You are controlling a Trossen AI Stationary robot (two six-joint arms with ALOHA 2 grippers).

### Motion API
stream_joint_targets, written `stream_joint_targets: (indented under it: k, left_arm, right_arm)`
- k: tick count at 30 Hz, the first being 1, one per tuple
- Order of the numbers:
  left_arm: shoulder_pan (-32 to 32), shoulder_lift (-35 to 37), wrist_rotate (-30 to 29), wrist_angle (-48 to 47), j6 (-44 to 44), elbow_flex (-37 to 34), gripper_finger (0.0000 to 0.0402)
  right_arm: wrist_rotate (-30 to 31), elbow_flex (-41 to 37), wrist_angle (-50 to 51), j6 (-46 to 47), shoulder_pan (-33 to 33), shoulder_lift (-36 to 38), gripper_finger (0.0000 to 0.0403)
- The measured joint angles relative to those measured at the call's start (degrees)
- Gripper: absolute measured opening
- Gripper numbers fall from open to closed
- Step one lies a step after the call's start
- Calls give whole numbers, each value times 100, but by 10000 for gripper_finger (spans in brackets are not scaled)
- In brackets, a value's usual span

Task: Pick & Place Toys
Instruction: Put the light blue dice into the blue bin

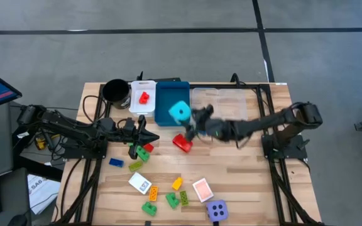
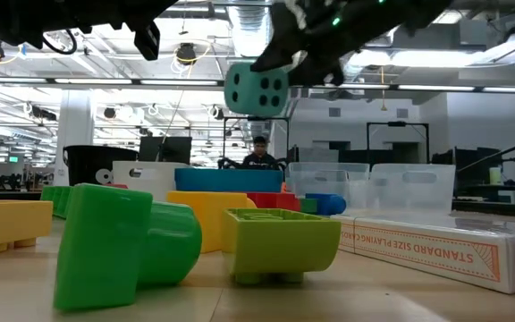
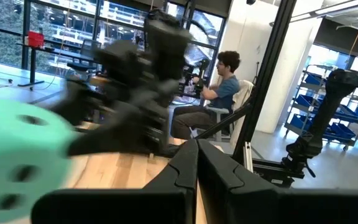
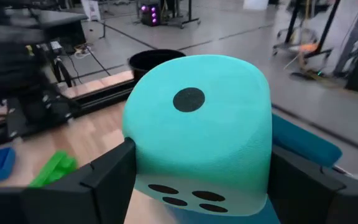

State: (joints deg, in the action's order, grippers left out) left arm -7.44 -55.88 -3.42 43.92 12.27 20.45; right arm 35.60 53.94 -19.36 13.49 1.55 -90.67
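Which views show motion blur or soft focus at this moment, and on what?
High view: the right end effector and its forearm are smeared, the table sharp. Left wrist view: the cyan die and the dark arm behind it are heavily blurred. Low view: the nearest green brick is soft, ceiling lights glare. Right wrist view: die crisp, background blurred.

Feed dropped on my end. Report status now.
Right gripper holding cyan die, lifted over blue tray. Left gripper shut, empty, waiting by green bricks. Nothing in the way.
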Motion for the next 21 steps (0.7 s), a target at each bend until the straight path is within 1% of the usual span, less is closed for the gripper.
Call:
stream_joint_targets:
  k: [5, 10, 15, 18, 21]
  left_arm:
    - [-2, 0, 72, 0, 0, 0, 0]
    - [-2, 0, 351, -4, 1, 0, 0]
    - [-2, 0, 483, -9, 2, 0, 0]
    - [-2, 0, 483, -9, 2, -1, 0]
    - [2, 0, 482, -11, 2, 0, 0]
  right_arm:
    - [-1474, 120, 33, 92, -1235, -48, 297]
    - [-2503, 161, 56, 149, -2170, -48, 297]
    - [-3031, 161, 40, 152, -2609, -48, 297]
    - [-3267, 161, -53, 124, -2652, -50, 297]
    - [-3288, 161, -183, 29, -2618, -50, 297]
